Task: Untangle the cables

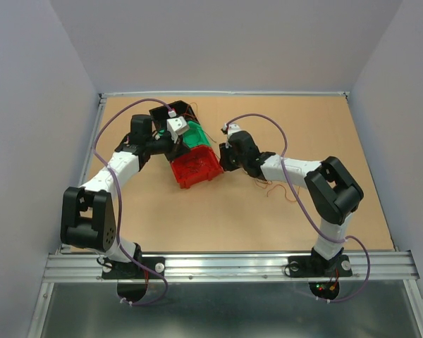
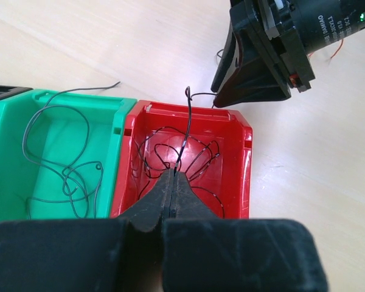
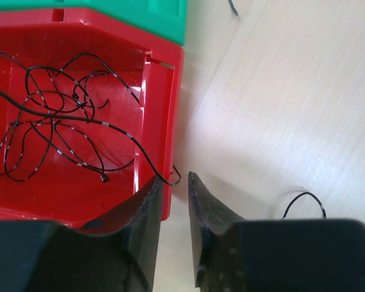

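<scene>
Cables: lying mostly as one black knot on the floor of the red bin, looping over one another, not yet separated. Holding one black strand with the left pincer, jaws pressed fully together on it, the strand standing up out of the knot toward the far rim. Hovering with the right pincer just outside the wall of the red bin, jaws a little apart, gripping nothing; the end of one strand hanging over the rim right at its tips.

Judging the work as only partly done: a few loose black loops lying already in the green bin just beside, the bigger part not yet freed. Lying apart on the bench, near the right arm, orange and red wires, also not yet sorted.

Standing behind the green bin, a black bin; contents not possible to tell. Getting in the way: the tall wall of the red bin between the right pincer and the knot, and both pincers working very near each other.
</scene>
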